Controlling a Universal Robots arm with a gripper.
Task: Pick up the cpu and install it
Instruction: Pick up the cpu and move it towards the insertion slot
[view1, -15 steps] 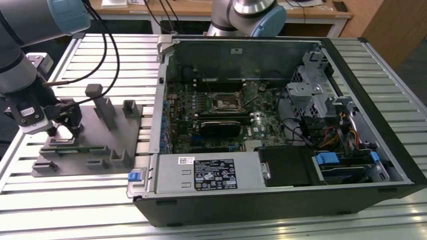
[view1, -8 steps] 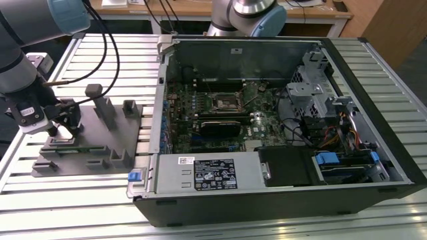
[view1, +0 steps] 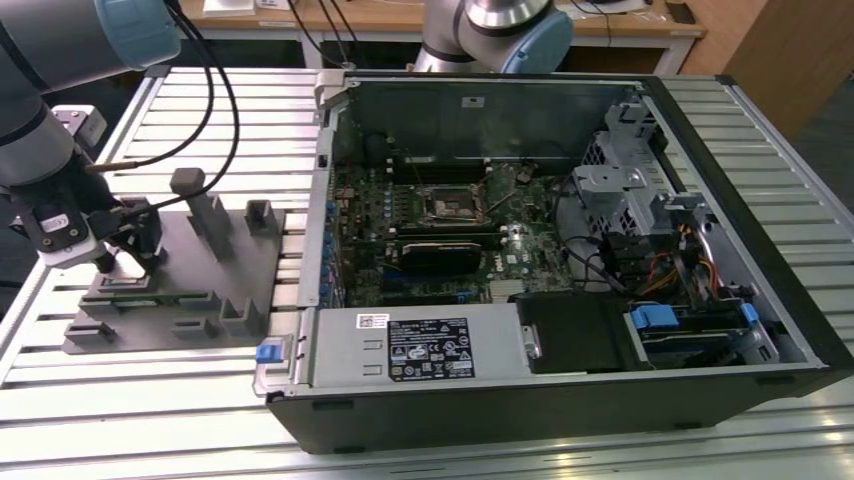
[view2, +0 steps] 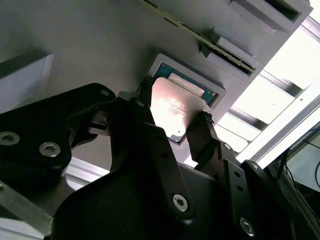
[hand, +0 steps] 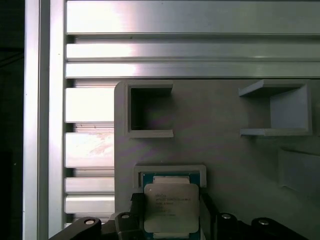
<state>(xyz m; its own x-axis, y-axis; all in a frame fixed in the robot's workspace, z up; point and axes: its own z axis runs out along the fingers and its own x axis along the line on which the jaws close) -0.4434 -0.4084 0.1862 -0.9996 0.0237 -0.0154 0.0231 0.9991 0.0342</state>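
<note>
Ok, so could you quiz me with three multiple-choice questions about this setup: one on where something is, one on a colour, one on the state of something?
1. Where is the gripper?
A. Down at the grey block beside the computer case
B. Inside the case
C. On the floor

2. What colour is the top of the chip?
A. Black
B. Pale silvery grey
C. Gold

3. How is the computer case?
A. Closed up
B. Open, with the board showing
C. Wrapped in plastic

Answers:
1 A: in the exterior view the gripper is at the grey block, to the exterior view's left of the case.
2 B: both wrist views show the chip's pale silvery top.
3 B: the board and cables inside are in plain sight.
</note>
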